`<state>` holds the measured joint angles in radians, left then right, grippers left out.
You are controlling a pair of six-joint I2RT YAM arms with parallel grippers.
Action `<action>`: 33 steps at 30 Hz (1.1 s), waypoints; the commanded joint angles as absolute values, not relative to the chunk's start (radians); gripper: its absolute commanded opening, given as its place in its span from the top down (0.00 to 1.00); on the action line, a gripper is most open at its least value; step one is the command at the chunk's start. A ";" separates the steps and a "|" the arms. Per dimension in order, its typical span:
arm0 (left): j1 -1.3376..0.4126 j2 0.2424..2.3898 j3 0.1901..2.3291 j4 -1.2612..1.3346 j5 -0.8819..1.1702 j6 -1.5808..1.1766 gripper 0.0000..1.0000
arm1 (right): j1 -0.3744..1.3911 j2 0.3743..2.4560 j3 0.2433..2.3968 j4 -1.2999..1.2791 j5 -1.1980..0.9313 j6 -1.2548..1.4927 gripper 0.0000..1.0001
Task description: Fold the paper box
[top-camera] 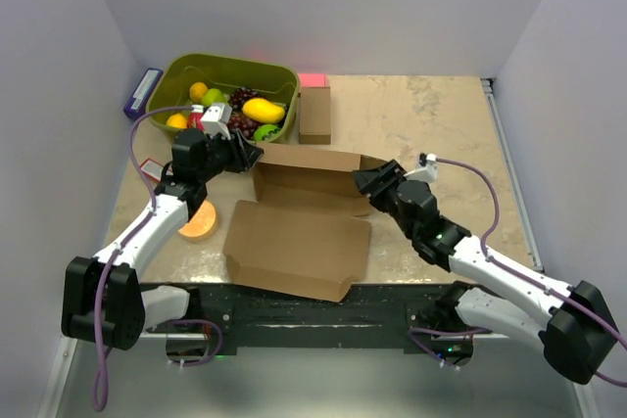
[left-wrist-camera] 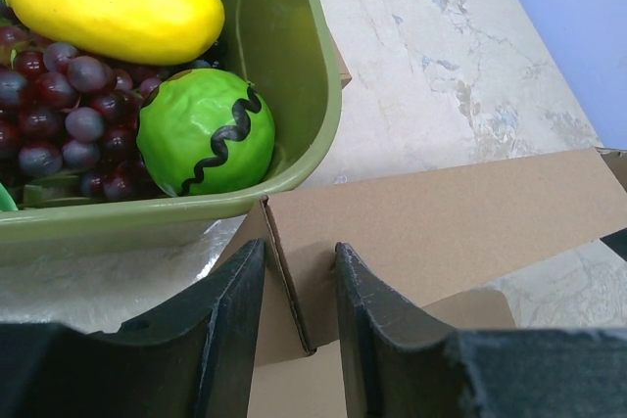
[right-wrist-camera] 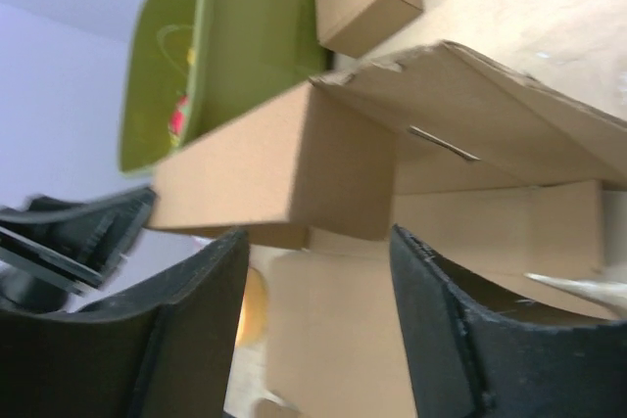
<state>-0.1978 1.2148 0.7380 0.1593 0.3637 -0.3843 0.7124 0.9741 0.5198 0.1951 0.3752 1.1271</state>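
Large plain brown cardboard paper box, part-folded, on the beige marbled worktop between the two grippers. Its rear and side walls stand raised. Its broad lid panel lies flat, on the near side of both grippers.

Left gripper: at the raised left corner of the box. Its black fingers stand a narrow gap apart with the corner fold in that gap. Whether they pinch the cardboard cannot be told.

Right gripper: at the right end of the box. Its fingers are spread wide, and the end of a raised wall shows in the gap between them.

Just beyond and left of the left gripper is an olive-green plastic basin. It holds a yellow mango-shaped fruit, a green ball with a black wavy line and dark purple grapes. The box corner stands just beside the basin's rim.

A small closed brown cardboard carton lies beyond both grippers, just beside the basin.
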 commanded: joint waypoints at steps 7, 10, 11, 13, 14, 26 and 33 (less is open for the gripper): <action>-0.195 1.238 0.733 0.115 0.354 -0.377 0.62 | 0.715 1.047 0.443 0.045 0.331 1.011 0.44; -0.195 1.235 0.733 0.114 0.351 -0.376 0.62 | 0.715 1.126 0.477 0.003 0.371 1.003 0.46; -0.195 1.233 0.733 0.114 0.351 -0.374 0.62 | 0.713 1.155 0.495 -0.020 0.411 1.003 0.48; -0.195 1.230 0.733 0.112 0.350 -0.374 0.62 | 0.715 1.169 0.502 -0.043 0.449 1.012 0.50; -0.195 1.230 0.733 0.112 0.350 -0.374 0.62 | 0.713 1.172 0.496 -0.037 0.471 1.014 0.51; -0.195 1.227 0.735 0.114 0.357 -0.377 0.62 | 0.704 1.232 0.489 -0.023 0.592 1.054 0.74; -0.195 1.227 0.733 0.115 0.360 -0.377 0.62 | 0.699 1.321 0.525 0.054 0.580 1.034 0.79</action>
<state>-0.1978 1.2152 0.7380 0.1619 0.3641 -0.3836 0.6998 1.2835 0.4820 -0.0025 0.5575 1.0424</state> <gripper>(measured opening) 0.386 0.222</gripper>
